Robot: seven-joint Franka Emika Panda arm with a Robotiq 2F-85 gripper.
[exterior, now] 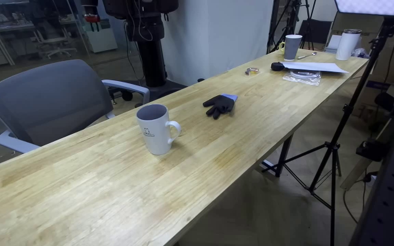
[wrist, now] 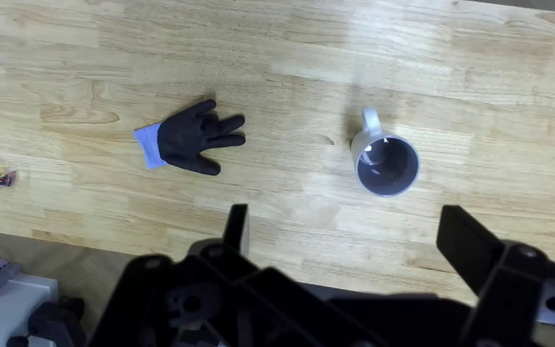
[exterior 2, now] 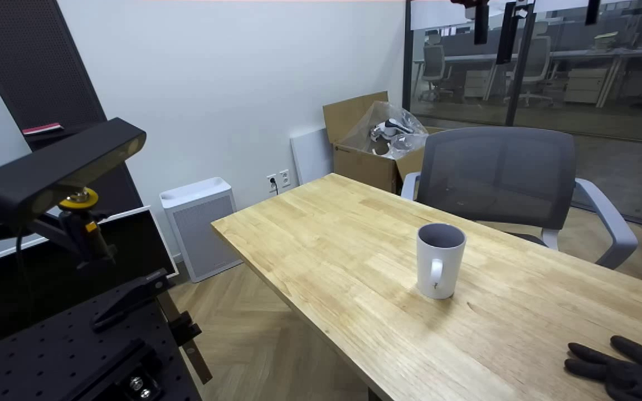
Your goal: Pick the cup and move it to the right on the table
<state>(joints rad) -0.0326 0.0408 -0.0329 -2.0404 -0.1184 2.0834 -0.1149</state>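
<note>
We see a white mug (exterior: 156, 133) standing on a wooden table (exterior: 91, 191).
In an exterior view, we see the mug upright, with a black glove (exterior: 221, 104) lying near it and a gray office chair (exterior: 50, 99) beside the table. In an exterior view, the mug's handle points at us, and a cardboard box (exterior 2: 360, 167) sits just past the table. In the wrist view, our gripper (wrist: 346, 226) is spread wide, apart from the mug.
</note>
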